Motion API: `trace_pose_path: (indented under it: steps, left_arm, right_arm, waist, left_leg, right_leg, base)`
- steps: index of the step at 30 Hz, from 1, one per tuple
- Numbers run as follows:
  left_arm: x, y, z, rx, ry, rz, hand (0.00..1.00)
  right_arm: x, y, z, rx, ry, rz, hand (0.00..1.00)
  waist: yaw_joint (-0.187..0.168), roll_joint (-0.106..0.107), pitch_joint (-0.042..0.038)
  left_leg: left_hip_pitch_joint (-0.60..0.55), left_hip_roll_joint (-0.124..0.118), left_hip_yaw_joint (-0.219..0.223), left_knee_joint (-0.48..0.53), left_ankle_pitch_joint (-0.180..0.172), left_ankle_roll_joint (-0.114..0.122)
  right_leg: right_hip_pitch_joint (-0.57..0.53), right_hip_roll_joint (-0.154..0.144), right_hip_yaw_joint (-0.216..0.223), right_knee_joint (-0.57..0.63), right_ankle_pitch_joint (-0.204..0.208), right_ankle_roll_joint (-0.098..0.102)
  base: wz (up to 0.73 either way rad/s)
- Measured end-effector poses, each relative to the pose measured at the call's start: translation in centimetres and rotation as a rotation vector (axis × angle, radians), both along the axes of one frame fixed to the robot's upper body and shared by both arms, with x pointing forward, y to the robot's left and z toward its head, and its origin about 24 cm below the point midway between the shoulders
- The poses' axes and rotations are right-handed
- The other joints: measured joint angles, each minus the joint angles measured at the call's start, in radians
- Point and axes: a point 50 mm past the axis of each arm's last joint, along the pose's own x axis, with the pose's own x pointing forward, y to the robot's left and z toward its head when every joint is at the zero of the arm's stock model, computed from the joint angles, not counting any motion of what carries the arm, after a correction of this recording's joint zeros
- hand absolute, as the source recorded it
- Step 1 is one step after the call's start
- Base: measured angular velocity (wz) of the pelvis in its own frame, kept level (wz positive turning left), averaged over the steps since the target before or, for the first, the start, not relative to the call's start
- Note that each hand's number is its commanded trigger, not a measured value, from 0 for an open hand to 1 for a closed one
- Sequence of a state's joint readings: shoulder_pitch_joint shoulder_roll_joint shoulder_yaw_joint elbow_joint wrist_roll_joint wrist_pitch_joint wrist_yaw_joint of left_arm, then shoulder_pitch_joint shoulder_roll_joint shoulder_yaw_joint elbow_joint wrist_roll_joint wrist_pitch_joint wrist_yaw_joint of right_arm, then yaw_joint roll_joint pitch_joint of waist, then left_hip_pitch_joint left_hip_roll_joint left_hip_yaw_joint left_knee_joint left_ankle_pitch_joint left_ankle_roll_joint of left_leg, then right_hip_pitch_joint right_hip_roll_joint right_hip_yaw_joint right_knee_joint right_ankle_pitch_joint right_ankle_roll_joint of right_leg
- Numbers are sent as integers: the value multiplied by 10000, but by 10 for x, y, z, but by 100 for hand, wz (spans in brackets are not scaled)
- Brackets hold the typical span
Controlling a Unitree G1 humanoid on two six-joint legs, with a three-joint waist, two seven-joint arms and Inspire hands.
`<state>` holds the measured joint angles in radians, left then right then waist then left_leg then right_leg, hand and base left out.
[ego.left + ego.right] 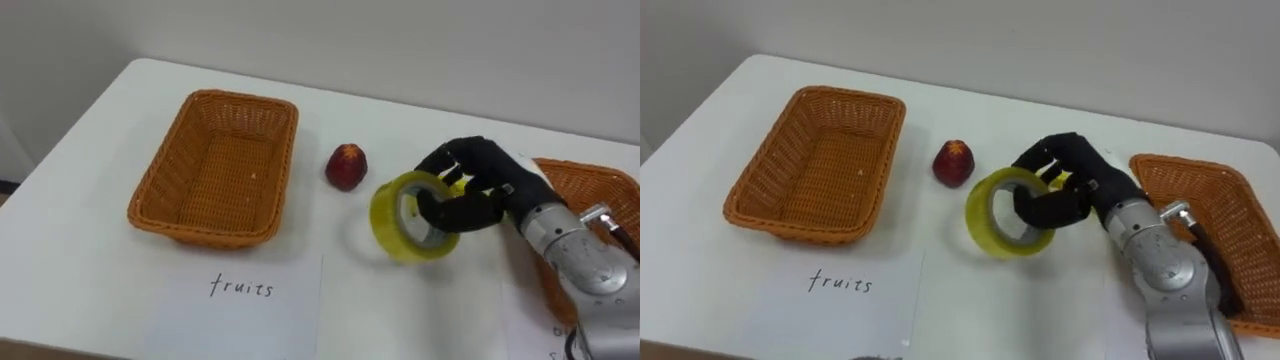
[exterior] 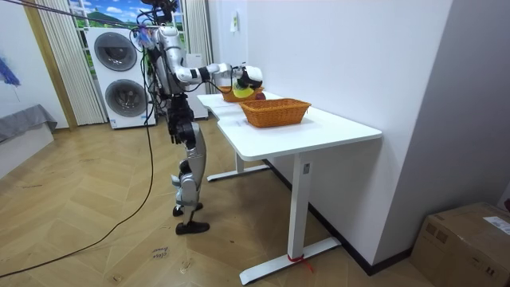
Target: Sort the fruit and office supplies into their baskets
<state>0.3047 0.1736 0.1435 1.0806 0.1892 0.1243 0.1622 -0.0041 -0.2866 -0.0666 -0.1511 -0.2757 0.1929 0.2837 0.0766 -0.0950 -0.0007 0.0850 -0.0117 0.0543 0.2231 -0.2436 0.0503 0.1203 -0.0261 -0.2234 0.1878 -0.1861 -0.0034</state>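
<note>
In the left eye view, an empty wicker basket [image 1: 160, 214] sits toward the left edge of the white tabletop [image 1: 90, 270]. A sheet of paper [image 1: 240, 318] with handwriting lies at the front edge just before it. A red fruit [image 1: 346, 167] stands near the middle of the tabletop, just right of that basket and apart from it. The right hand [image 1: 490, 186] grips a yellow tape roll [image 1: 386, 220]. Its thumb passes through the hole and its fingers curl over the outer rim, and the roll is tilted on edge, right of the fruit. A second wicker basket [image 1: 592, 184] lies at the right edge, behind the forearm.

In the room view, the robot stands upright at the long side of the table [image 2: 335, 131], with one arm stretched over it and the yellow roll at its hand. Two washing machines [image 2: 119, 76] stand behind it, and a cardboard box [image 2: 466, 235] sits on the floor at the room view's right.

In the right eye view, the second basket [image 1: 1188, 166] is empty as far as it can be seen. The roll hangs between it and the fruit, touching neither.
</note>
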Motion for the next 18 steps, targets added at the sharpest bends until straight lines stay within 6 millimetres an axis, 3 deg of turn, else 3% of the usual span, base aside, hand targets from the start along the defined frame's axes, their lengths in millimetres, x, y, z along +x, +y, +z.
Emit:
trace_pose_path:
  steps: [5, 12, 18]
  left_arm:
    - [-5, 0, 0, -4, 108, 31, 0]
    - [-9, -1, 0, -35, 195, 63, 0]
    - [-8, 0, 0, 3, 144, 165, 0]
  right_arm:
    - [-3, -9, 8, 290, -781, -727, 100]
    - [-14, -22, 0, 250, -807, -1754, 100]
    - [-15, -27, 1, 776, -913, -2057, 100]
  waist:
    - [-197, 115, -51]
    - [-307, 225, -38]
    - [-432, 155, -28]
  left_leg:
    - [73, 1, 7, -30, 0, 2]
    - [134, 6, 27, -58, 0, 1]
    - [140, 22, 135, -35, 0, 1]
  right_leg:
    - [58, -3, 1, 2, 0, 1]
    - [78, -11, 38, 38, -2, 3]
    - [-15, 12, 187, 147, -5, 5]
  base:
    - [0]
    - [0]
    - [-4]
